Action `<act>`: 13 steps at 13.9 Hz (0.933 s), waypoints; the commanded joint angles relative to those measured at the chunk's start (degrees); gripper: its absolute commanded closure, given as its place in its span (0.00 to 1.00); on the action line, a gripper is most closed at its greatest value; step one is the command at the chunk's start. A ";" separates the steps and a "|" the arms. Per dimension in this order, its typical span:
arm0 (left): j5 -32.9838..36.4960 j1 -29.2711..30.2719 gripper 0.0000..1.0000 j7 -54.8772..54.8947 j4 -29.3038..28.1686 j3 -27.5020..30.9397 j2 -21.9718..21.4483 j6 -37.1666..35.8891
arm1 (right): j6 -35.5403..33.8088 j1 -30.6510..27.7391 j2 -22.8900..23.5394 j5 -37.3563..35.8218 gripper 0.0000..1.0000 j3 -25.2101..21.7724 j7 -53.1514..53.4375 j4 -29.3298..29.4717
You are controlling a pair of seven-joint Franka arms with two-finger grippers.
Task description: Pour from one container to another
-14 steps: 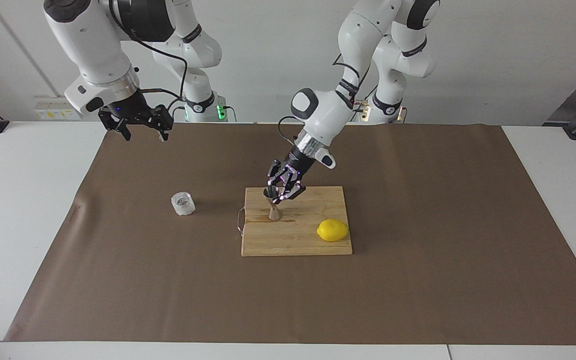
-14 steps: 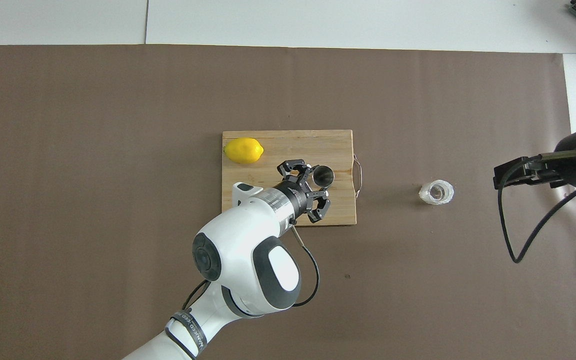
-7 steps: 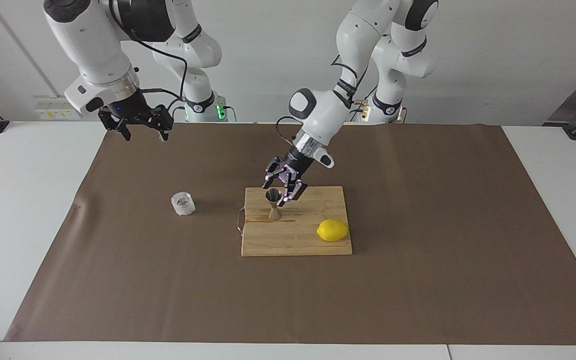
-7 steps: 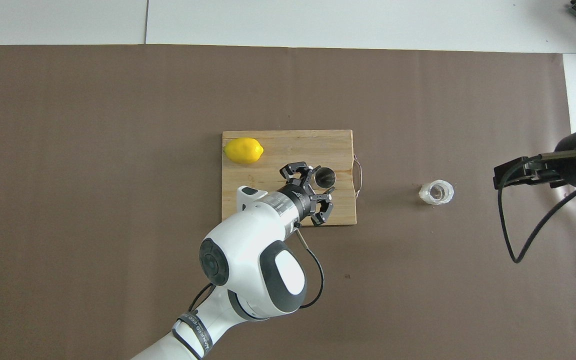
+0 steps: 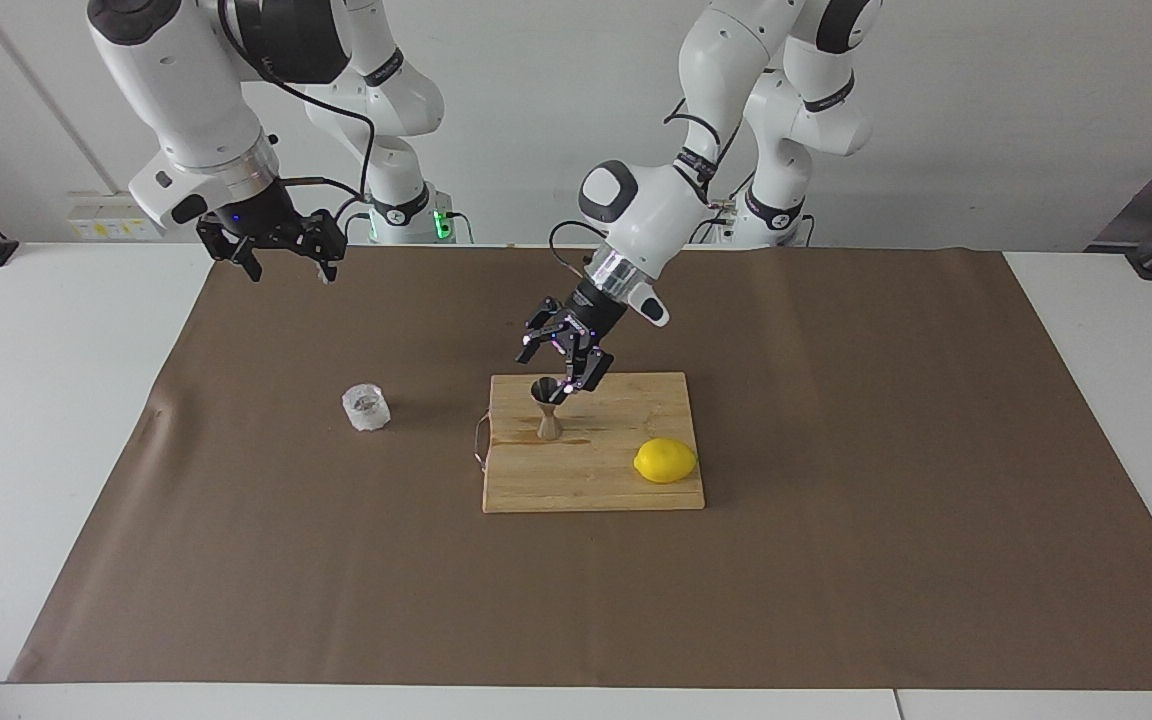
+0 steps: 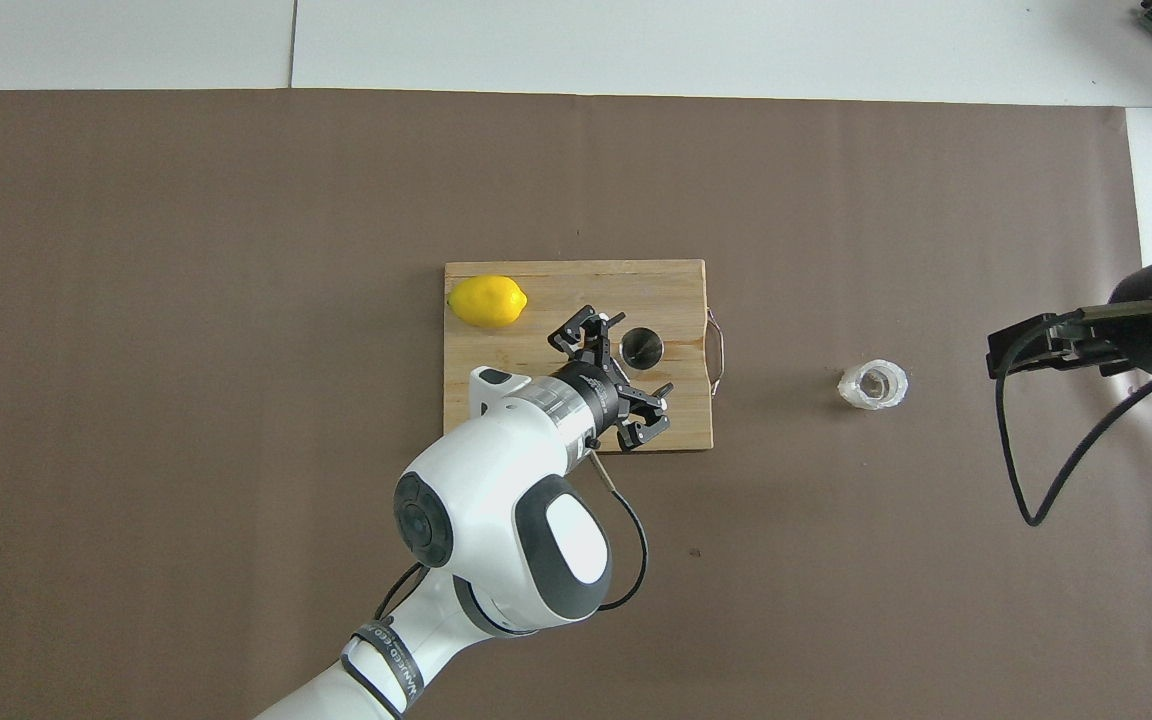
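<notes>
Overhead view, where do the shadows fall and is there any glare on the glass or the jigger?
Overhead view: soft light; the glass tumbler throws a faint shadow toward the cutting board, and the jigger mouth looks dark, without glare. Facing view: the tumbler's faint shadow again points toward the board; no harsh glare anywhere.

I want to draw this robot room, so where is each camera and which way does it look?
Facing view: high across the table, looking at the robots; both arms show, cut off at the top, the open left gripper over the cutting board, the right gripper waiting.
Overhead view: high above the robots' end, looking steeply down; the left arm shows and the right gripper at the edge.
Both share the jigger, glass tumbler and lemon, turned half around.
</notes>
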 commanded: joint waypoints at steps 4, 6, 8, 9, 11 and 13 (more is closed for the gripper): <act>9.14 8.74 0.00 0.39 -0.52 0.92 -4.27 -17.08 | 1.22 -0.95 -1.33 1.54 0.00 0.43 0.46 -1.70; 18.28 12.70 0.00 0.39 1.32 1.18 -4.97 -24.48 | 1.22 -0.95 -1.33 1.54 0.00 0.43 0.46 -1.70; 27.76 16.05 0.00 0.47 3.86 1.71 -5.06 -31.86 | 1.22 -0.95 -1.33 1.54 0.00 0.43 0.46 -1.70; 32.51 17.45 0.00 0.47 5.44 1.98 -5.32 -35.46 | 1.22 -0.95 -1.33 1.54 0.00 0.43 0.46 -1.70; 41.30 18.52 0.00 0.74 8.70 2.50 -5.15 -39.96 | 1.22 -0.95 -1.33 1.54 0.00 0.43 0.46 -1.70; 52.37 19.05 0.00 2.40 11.07 2.51 -4.80 -41.73 | 1.22 -0.95 -1.33 1.54 0.00 0.43 0.46 -1.70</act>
